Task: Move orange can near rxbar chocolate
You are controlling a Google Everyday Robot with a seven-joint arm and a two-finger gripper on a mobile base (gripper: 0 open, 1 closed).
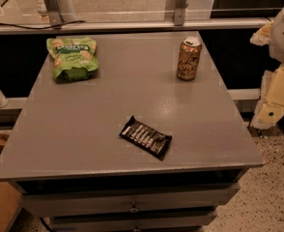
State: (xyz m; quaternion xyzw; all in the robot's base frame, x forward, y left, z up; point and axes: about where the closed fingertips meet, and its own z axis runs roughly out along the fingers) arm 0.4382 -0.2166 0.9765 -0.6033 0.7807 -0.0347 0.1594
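1. Camera view looks down on a grey worktop (84, 129) with drawers (132, 197) under its front edge. The robot's claw (276, 98) hangs beyond the worktop's right side, a cream and white shape partly cut off by the picture's edge, above a speckled floor (277, 192).
2. Farthest from the claw, across the whole width of the worktop at its far left corner, lies a green snack bag (73, 58). It rests flat with its printed face up, well apart from everything else.
3. Closer to the claw, but still well to its left and nearer the front edge, lies the rxbar chocolate (146, 137). The dark wrapper lies flat at a slant, its rows of white print facing up, roughly in the middle of the worktop's front half.
4. Nearest to the claw of the three things is the orange can (189, 58). It stands upright to the claw's left and a little farther back, close to the worktop's far right corner, with its silver top up and dark script on its side. The can is apart from the claw and well apart from the rxbar chocolate, with a stretch of grey surface between the two.
5. The claw touches none of these things and stays off the worktop's surface. Whether it is spread or pressed together, I cannot tell from this angle.
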